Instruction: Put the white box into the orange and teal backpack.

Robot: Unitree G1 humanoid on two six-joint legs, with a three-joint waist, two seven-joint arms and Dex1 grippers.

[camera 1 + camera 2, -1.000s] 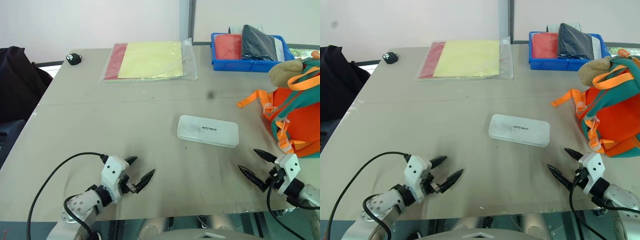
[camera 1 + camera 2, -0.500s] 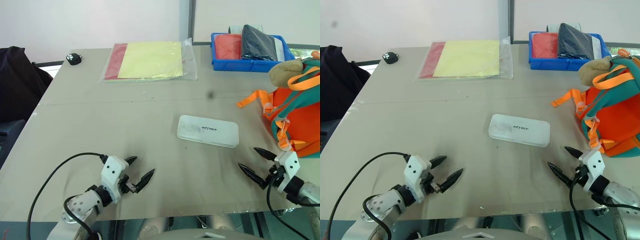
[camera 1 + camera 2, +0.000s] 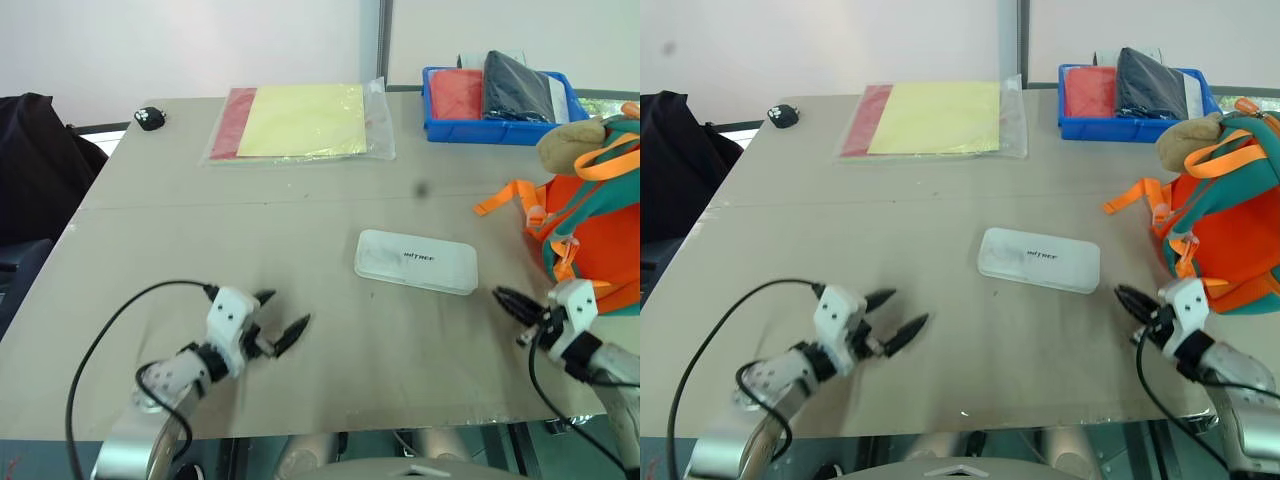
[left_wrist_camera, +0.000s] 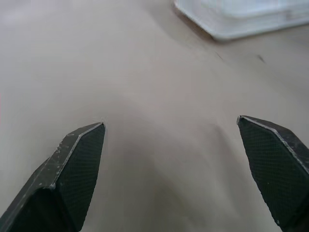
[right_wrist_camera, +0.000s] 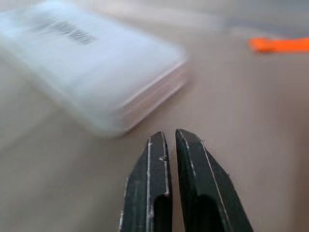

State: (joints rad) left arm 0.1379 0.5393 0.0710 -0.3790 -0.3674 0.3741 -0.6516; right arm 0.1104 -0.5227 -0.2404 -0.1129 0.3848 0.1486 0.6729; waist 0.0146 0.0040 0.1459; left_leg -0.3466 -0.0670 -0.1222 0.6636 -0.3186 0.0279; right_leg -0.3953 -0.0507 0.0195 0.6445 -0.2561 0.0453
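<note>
Right gripper (image 3: 1137,307) just snapped closed empty, white box (image 3: 1039,260) ahead of its jaws ungrabbed; left gripper (image 3: 892,317) wide.

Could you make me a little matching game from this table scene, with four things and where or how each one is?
Things:
1. white box
2. orange and teal backpack
3. left gripper
4. right gripper

States:
a. fingers shut, holding nothing
b. stands at the table's right edge
c. fingers spread open
d. lies flat mid-table

Pairs: 1-d, 2-b, 3-c, 4-a
</note>
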